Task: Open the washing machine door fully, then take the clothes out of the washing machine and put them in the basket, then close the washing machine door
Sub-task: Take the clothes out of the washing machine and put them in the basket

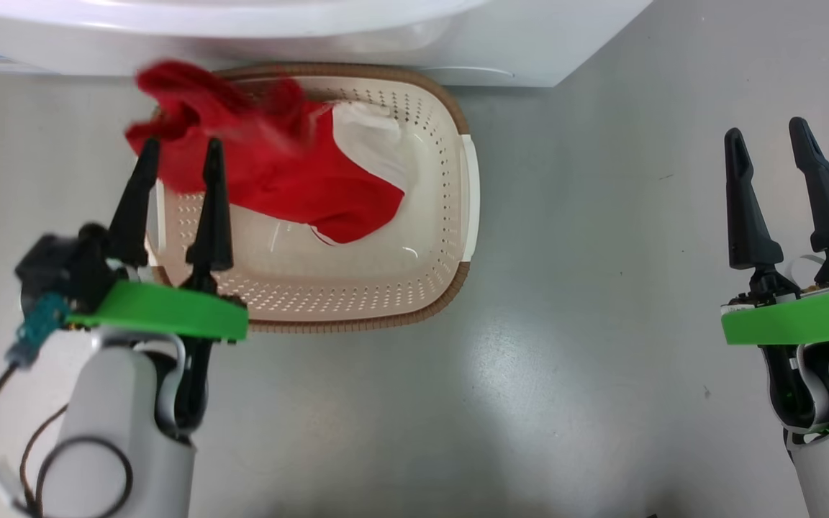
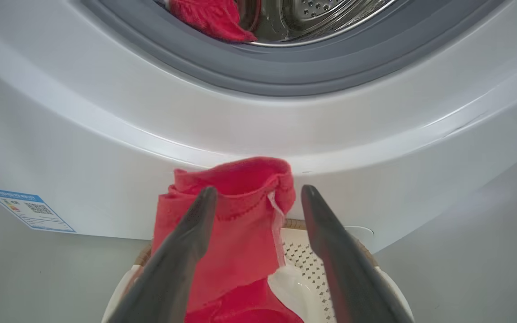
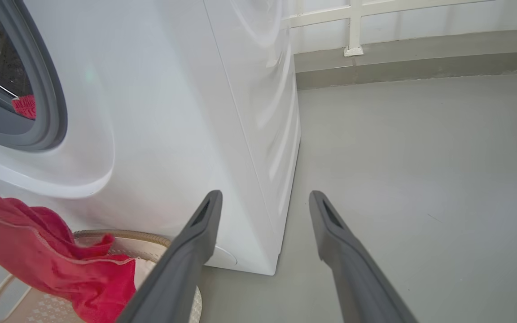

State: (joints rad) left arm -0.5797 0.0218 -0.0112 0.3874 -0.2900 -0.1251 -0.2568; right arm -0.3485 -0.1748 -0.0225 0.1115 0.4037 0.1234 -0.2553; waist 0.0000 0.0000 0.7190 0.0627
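basket [image 1: 357,296]: clothes [image 1: 278,180] | drum [image 2: 321,13]: red cloth [image 2: 213,18] | left end effector [image 1: 182,142] apart | right end effector [image 1: 766,128] apart

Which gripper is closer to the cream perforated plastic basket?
Left. The left gripper hangs over the left rim of the cream perforated basket; the right gripper is well off to its right.

The clothes [image 1: 292,183] are bright red with a white patch. The basket [image 1: 450,180] is cream, dotted with rows of small holes under a brown woven-look rim. The washing machine [image 2: 240,130] is glossy white with a grey gasket [image 2: 285,76], a blue sticker [image 2: 28,209] and a perforated steel drum [image 2: 321,13], on a plain grey floor [image 1: 601,288].
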